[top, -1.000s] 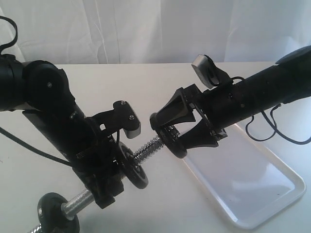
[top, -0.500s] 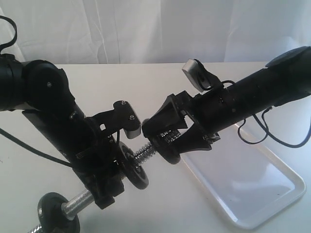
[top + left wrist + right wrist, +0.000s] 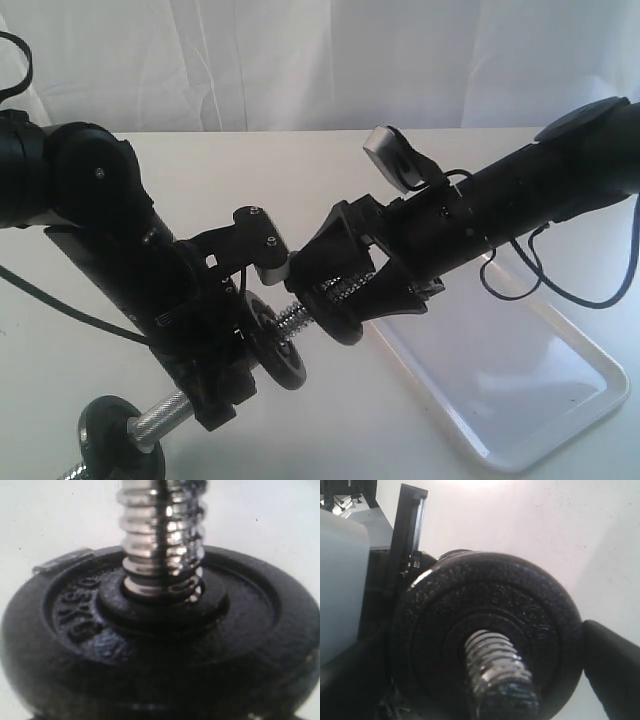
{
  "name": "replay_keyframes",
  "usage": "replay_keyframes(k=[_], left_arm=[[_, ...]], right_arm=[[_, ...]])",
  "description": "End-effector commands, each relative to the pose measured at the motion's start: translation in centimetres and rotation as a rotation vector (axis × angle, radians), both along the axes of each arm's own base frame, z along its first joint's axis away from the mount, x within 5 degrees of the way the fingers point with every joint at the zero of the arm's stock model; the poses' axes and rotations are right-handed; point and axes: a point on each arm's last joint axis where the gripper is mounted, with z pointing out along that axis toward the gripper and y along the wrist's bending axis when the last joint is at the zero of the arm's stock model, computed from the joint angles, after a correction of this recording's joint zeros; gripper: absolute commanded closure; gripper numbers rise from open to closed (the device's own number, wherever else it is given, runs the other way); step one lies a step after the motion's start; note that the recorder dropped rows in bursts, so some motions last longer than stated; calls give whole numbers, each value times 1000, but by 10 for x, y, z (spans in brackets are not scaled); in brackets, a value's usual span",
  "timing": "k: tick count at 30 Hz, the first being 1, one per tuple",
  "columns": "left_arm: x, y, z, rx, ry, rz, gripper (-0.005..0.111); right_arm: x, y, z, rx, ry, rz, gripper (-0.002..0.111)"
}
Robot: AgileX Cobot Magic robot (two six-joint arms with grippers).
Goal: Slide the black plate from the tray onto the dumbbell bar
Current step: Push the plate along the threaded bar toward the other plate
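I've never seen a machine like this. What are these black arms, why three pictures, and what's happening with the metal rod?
It is a robot with two arms, each ending in a two-fingered gripper. The wide picture comes from a camera off the arms; the two close-ups come from a camera on each wrist. The left gripper holds a dumbbell bar up off the white table. The bar carries one black disc near that gripper, filling the left wrist view, and a second disc at its far end. The right gripper clamps the black plate by its rim, and the bar's threaded end pokes through the plate's hole, as the right wrist view shows. A white tray lies on the table by the right arm.
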Motion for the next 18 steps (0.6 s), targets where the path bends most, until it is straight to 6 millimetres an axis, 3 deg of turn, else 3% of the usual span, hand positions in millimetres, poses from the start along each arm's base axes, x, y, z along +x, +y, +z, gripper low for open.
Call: replay_keyframes(k=[1,18], left_arm=[[-6,-4,26,-105,-11,23,107],[-6,-4,26,-105,-11,23,107]], right_arm=[[-6,9,9,60,3,30,108],[-12,18,9,58,-11,76,107]])
